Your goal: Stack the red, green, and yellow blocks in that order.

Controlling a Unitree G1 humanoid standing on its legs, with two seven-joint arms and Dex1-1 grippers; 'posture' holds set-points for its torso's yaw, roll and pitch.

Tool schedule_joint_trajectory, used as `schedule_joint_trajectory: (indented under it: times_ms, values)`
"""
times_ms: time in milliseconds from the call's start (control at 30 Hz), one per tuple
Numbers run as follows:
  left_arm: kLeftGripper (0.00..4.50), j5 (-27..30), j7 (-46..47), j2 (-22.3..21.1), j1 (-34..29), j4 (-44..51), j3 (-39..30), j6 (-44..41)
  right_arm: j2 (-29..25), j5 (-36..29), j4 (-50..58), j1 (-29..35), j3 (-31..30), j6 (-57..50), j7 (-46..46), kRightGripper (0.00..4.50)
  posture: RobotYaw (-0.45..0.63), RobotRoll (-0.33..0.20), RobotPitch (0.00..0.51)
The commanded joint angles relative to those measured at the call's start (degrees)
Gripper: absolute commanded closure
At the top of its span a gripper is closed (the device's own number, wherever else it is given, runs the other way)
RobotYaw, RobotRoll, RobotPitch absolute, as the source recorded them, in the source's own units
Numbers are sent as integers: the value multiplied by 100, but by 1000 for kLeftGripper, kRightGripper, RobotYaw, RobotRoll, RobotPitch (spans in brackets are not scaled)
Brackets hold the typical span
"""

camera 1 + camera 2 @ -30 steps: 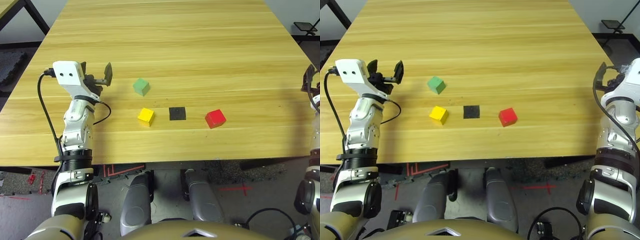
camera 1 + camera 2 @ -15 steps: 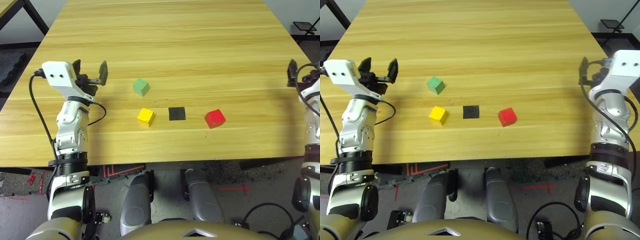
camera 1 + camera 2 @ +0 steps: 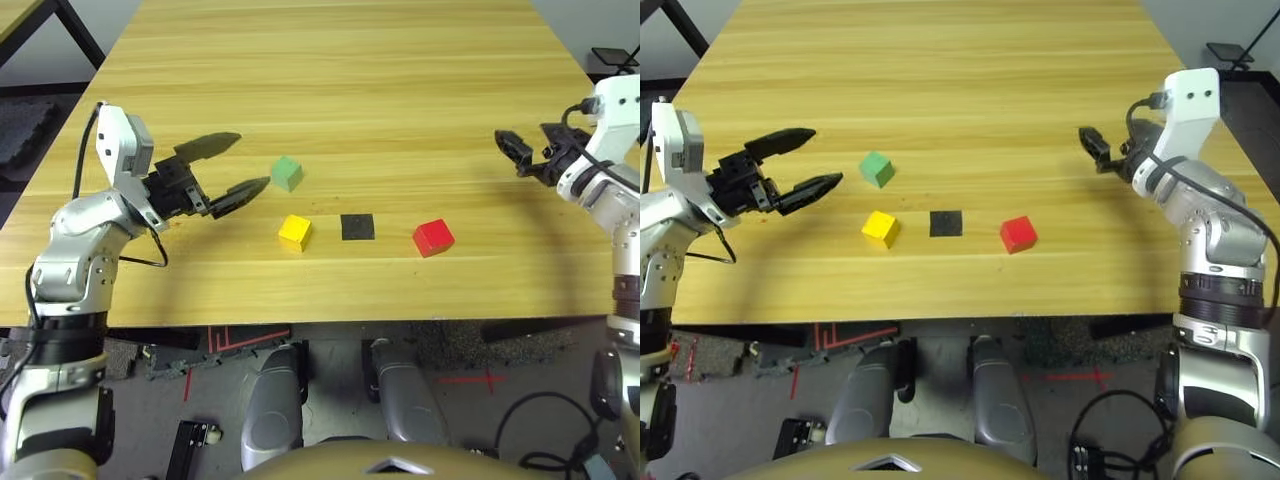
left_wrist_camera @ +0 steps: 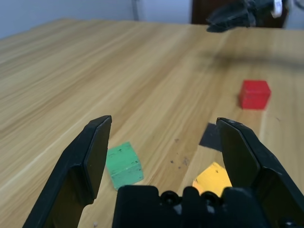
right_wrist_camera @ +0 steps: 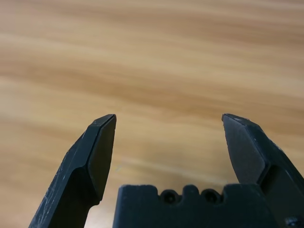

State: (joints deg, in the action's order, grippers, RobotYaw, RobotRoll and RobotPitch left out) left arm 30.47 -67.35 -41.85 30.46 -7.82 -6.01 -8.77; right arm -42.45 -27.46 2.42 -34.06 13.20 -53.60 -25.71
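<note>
From the left eye view we see the wooden counter (image 3: 350, 80) carrying the green block (image 3: 287, 173) farthest from us, with the yellow block (image 3: 294, 232), a flat black square patch (image 3: 357, 227) and the red block (image 3: 433, 237) in a row nearer, all apart from one another. The left gripper (image 3: 234, 165) hangs just left of the green block with its jaws spread wide and empty. In the right eye view we make out the right gripper (image 3: 1092, 148) above the counter, far right of the red block; there its jaws are too small to judge. The left wrist view places the green block beside one finger (image 4: 90, 156), the yellow block lower between the jaws, and the red block beyond. The right wrist view shows what the head views could not: its jaws parted over bare wood.
</note>
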Motion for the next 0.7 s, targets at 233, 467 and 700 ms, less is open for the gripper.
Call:
schedule_joint_trajectory:
  times_ms: [233, 467, 700]
  values:
    - [13, -796, -1049, 555, 1080, -1995, 567, 1257, -710, -1386, 1708, -330, -664, -3227, -841, 0, 172, -28, 160]
    - [13, -841, -1275, 781, 1040, -2016, 611, 1352, -302, -1681, 2206, -161, -543, -3886, -512, 0, 167, -27, 160]
    - [13, -878, -1200, 990, 979, -1988, 625, 1356, 1, -1962, 2555, 214, -661, -3890, 91, 0, 174, -42, 160]
